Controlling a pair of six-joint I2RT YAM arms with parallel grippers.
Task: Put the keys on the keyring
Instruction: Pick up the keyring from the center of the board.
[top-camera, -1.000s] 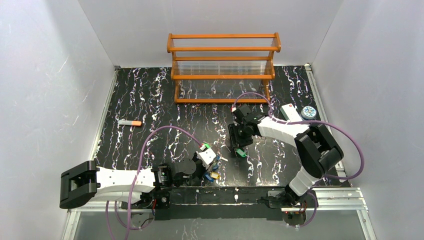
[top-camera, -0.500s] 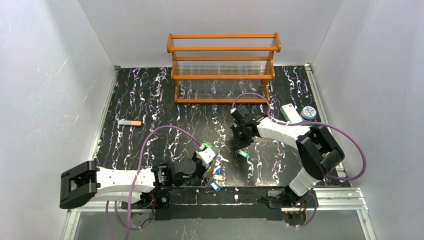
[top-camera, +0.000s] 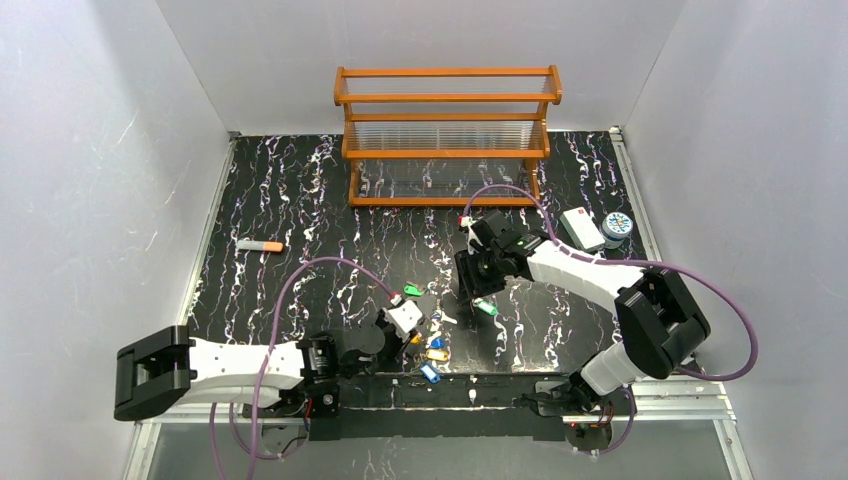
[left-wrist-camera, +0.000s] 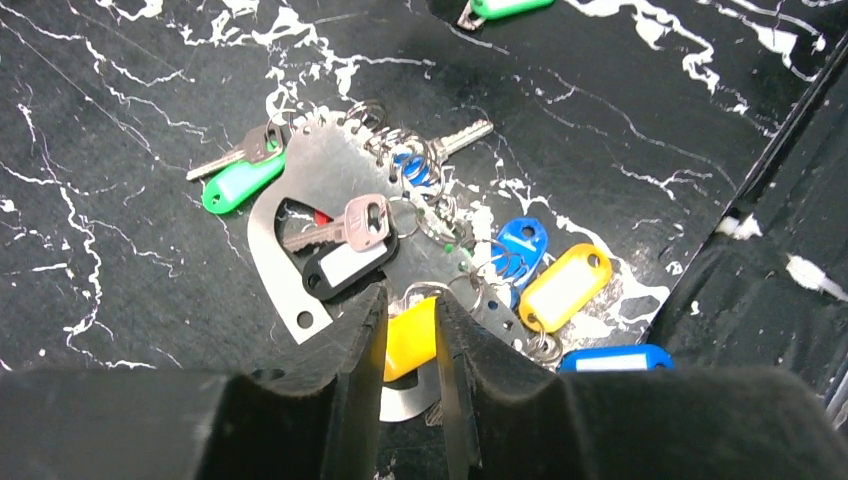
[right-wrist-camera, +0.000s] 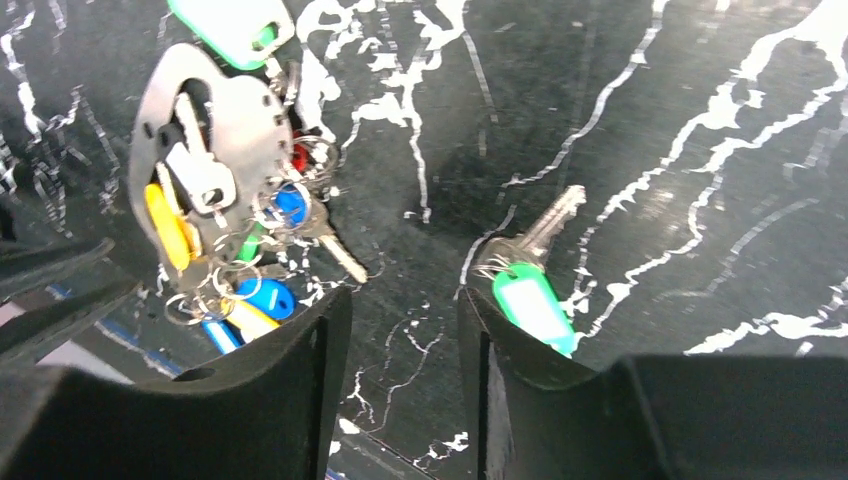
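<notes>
**A:** Keys (top-camera: 432, 348) lie bunched on the table (top-camera: 300, 200) at your left end effector (top-camera: 412, 330). One green-tagged key (top-camera: 486, 308) sits apart, just beside the right end effector (top-camera: 478, 292).

**B:** Left wrist?

**A:** Keyring (left-wrist-camera: 268, 250) looks like a flat, stiff silver loop, probably light and slippery, so take it by its bare edge. A yellow tag (left-wrist-camera: 408, 340) sits between narrow jaws, but you cannot tell if it is pinched.

**B:** Right wrist?

**A:** Jaws apart, empty. Grip the plastic tag.
</notes>
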